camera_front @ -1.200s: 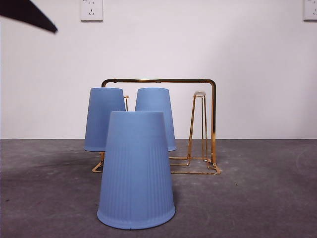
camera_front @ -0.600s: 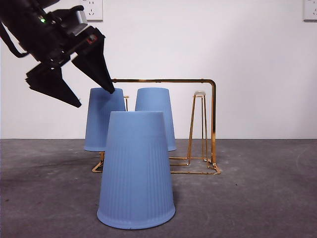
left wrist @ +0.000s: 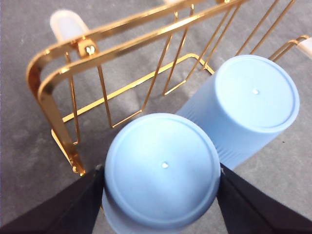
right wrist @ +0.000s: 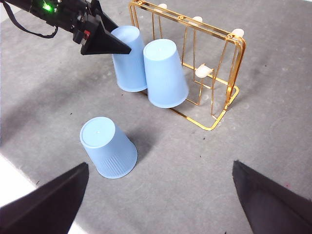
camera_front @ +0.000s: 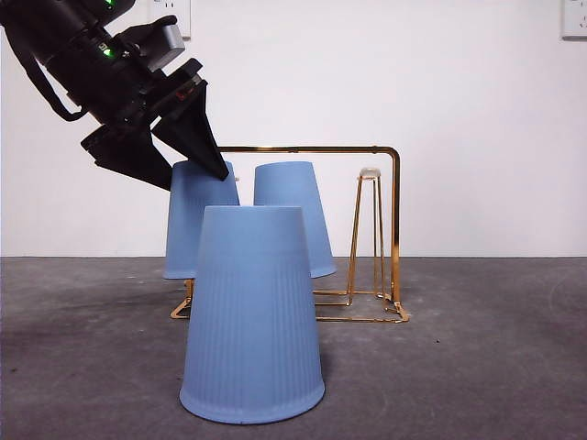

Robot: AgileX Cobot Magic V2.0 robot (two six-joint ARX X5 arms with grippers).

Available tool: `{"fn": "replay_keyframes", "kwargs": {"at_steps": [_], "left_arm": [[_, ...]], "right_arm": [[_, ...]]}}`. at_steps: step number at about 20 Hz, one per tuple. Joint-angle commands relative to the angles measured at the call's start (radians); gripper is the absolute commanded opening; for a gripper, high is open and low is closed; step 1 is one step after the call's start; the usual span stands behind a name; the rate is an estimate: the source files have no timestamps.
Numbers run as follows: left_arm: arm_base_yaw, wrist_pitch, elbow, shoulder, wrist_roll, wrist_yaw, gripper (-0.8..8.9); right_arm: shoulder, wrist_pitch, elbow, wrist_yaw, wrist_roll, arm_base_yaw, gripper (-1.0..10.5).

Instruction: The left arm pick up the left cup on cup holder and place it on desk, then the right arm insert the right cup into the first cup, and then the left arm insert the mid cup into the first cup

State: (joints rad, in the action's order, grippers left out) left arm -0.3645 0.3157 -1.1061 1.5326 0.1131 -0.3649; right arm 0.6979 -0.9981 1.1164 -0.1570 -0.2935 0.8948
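Two light blue cups hang upside down on the gold cup holder (camera_front: 395, 229): the left cup (camera_front: 197, 240) and the mid cup (camera_front: 295, 220). A third blue cup (camera_front: 252, 321) stands upside down on the dark grey desk (camera_front: 477, 367) in front of the holder. My left gripper (camera_front: 194, 176) comes in from the upper left. Its jaws press both sides of the left cup (left wrist: 146, 146) near its closed top. The mid cup (left wrist: 256, 97) leans right beside it. My right gripper (right wrist: 161, 204) is open and empty, high above the desk.
The holder's right pegs (camera_front: 370, 174) with white tips are bare. The white wall (camera_front: 459, 110) stands behind the holder. The right wrist view shows the left gripper (right wrist: 105, 41), the holder (right wrist: 242, 53) and the cup on the desk (right wrist: 107, 146).
The left gripper has come down and to the right from the upper left and closed around the left cup's top. That cup and the mid cup have shifted slightly right.
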Motion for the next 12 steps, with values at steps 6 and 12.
{"fn": "replay_keyframes", "kwargs": {"at_steps": [6, 12], "left_arm": [[-0.004, 0.027, -0.085, 0.006, -0.001, -0.002, 3.04], [-0.004, 0.207, -0.243, -0.044, 0.006, 0.034, 3.03]], "right_arm": [[0.006, 0.010, 0.009, 0.000, -0.014, 0.006, 4.6], [0.006, 0.011, 0.009, 0.000, -0.014, 0.006, 4.6]]}}
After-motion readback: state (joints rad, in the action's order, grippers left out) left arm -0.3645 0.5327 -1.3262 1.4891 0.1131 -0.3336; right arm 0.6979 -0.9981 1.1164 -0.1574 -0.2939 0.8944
